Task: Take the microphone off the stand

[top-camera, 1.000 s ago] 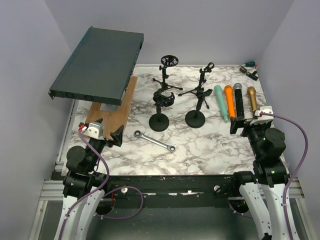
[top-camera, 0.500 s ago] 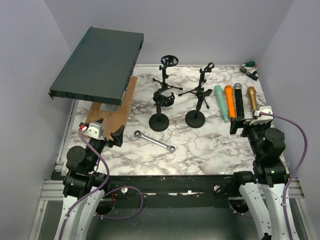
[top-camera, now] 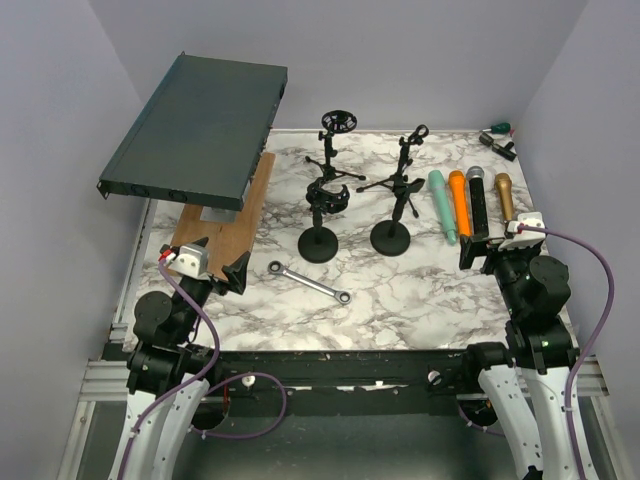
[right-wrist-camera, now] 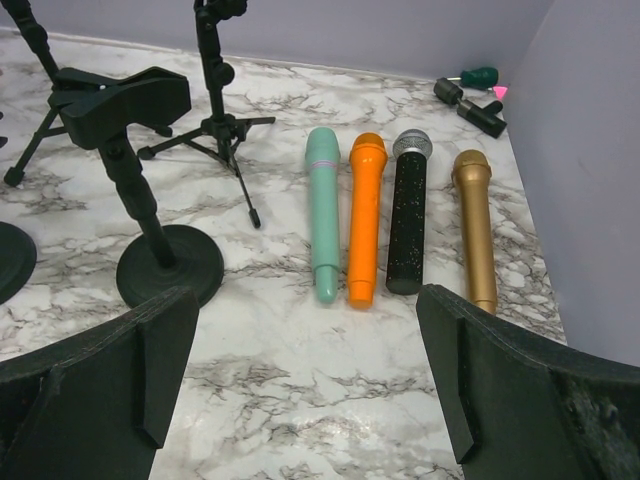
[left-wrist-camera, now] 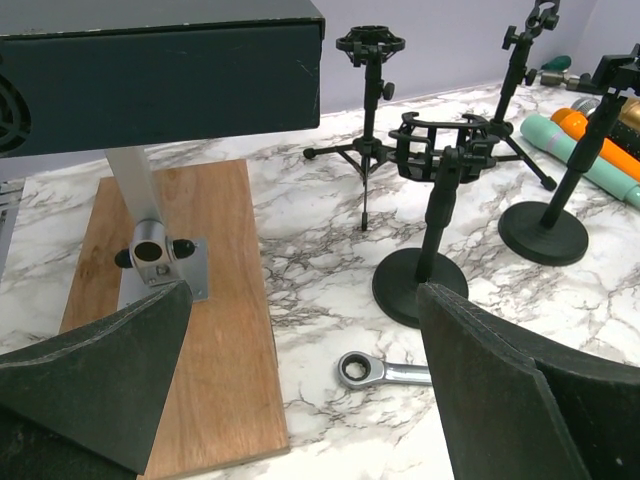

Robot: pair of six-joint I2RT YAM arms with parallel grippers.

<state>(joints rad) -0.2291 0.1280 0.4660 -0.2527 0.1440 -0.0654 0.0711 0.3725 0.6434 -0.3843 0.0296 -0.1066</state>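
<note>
- Top external view is showing four microphones lying side by side on the marble-patterned worktop (top-camera: 420, 300), at its right side: a teal microphone (right-wrist-camera: 322, 210), an orange microphone (right-wrist-camera: 365, 215), a black microphone (right-wrist-camera: 408, 215) with a mesh grille, and a gold microphone (right-wrist-camera: 475, 225)
- None of them is sitting in a holder; the shock-mount stand (left-wrist-camera: 437, 215), the clip stand (right-wrist-camera: 125, 100) and the two tripods behind are all looking empty, so nothing is showing which mount the task means
- Left pincer (left-wrist-camera: 300, 300) is hanging with its fingers wide apart and holding nothing, near the wooden board (left-wrist-camera: 215, 300); right pincer (right-wrist-camera: 305, 300) is likewise spread and empty, just on the near side of the microphones
- Doing this step well is probably meaning: picking out the right holder first, pinning its disc base with one arm, gripping across the barrel with the other, and sliding the microphone out along the clip's axis, not sideways, since the thin stems are looking tippy
- Barrels are looking smooth, round and slightly tapered, likely rolling if nudged; stands are matt black, with slender stems on flat disc bases
</note>
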